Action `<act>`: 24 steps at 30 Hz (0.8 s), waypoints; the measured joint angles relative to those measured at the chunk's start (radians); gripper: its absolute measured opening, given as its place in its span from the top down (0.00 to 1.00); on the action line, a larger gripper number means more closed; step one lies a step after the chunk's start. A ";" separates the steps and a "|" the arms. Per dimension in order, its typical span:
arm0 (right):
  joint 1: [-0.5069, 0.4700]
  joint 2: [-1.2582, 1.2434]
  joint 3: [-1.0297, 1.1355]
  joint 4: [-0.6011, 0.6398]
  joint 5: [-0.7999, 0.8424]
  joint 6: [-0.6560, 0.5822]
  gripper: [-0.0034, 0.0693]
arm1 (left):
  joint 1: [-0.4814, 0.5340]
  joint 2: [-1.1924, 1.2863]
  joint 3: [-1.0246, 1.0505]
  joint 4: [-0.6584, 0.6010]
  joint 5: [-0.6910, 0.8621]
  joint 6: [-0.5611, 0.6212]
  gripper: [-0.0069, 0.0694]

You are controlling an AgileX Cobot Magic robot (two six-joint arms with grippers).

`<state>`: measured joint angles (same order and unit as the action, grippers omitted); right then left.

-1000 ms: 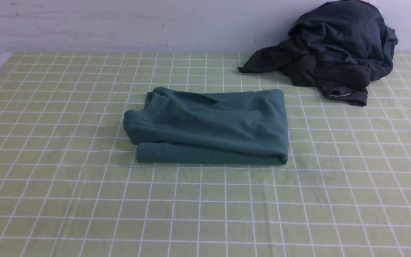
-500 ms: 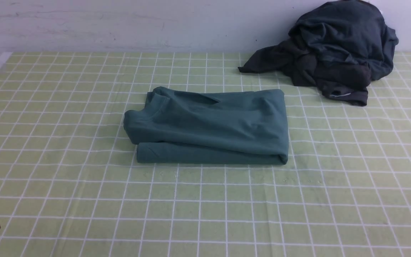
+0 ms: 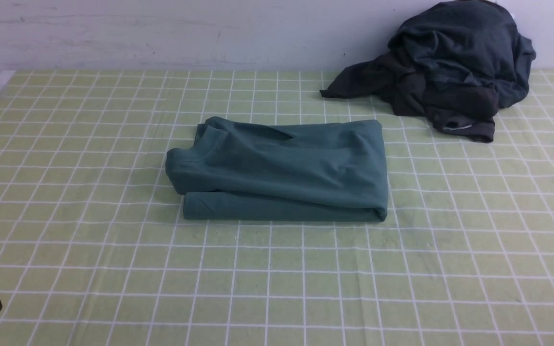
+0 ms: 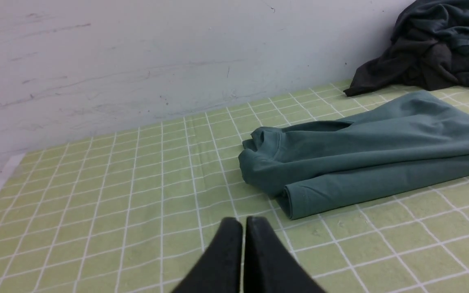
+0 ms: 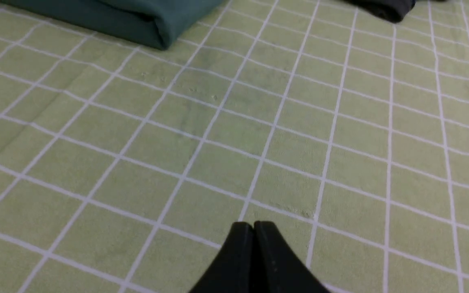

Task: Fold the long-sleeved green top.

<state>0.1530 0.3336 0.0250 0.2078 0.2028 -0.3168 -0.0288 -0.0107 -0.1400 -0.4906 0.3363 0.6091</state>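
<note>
Green top (image 3: 282, 168) is lying folded, looking soft and floppy; I'd be grabbing its thick folded edge. Both pincers, left pincer (image 4: 243, 221) and right pincer (image 5: 253, 226), are sitting pressed together, empty.

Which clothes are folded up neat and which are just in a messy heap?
The green long-sleeved top is folded neat, flat in the middle of the checked cloth. The dark clothes are heaped, crumpled, against the wall.

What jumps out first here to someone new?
The green long-sleeved top, folded into a neat rectangle mid-table on the green checked tablecloth. Next, the dark crumpled clothes pile heaped against the wall at far right. Both arms sit at the near corners, left gripper and right gripper, jaws shut on nothing.
</note>
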 joint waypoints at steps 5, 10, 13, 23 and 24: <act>-0.039 -0.229 0.000 0.000 0.083 0.000 0.96 | 0.000 0.000 0.000 -0.013 0.000 0.000 0.91; -0.127 -0.342 0.000 -0.040 0.118 0.017 0.96 | 0.000 -0.001 0.000 -0.015 0.003 0.000 0.91; -0.193 -0.345 0.000 -0.085 0.116 0.026 0.96 | 0.000 -0.001 0.000 -0.015 0.003 0.000 0.91; -0.238 -0.345 0.000 -0.124 0.147 0.189 0.96 | 0.000 -0.001 0.000 -0.015 0.003 0.000 0.91; -0.234 -0.345 0.000 -0.129 0.148 0.193 0.96 | 0.000 -0.001 0.000 -0.015 0.003 0.000 0.91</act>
<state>-0.0806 -0.0109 0.0250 0.0790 0.3510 -0.1241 -0.0288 -0.0119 -0.1400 -0.5059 0.3389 0.6091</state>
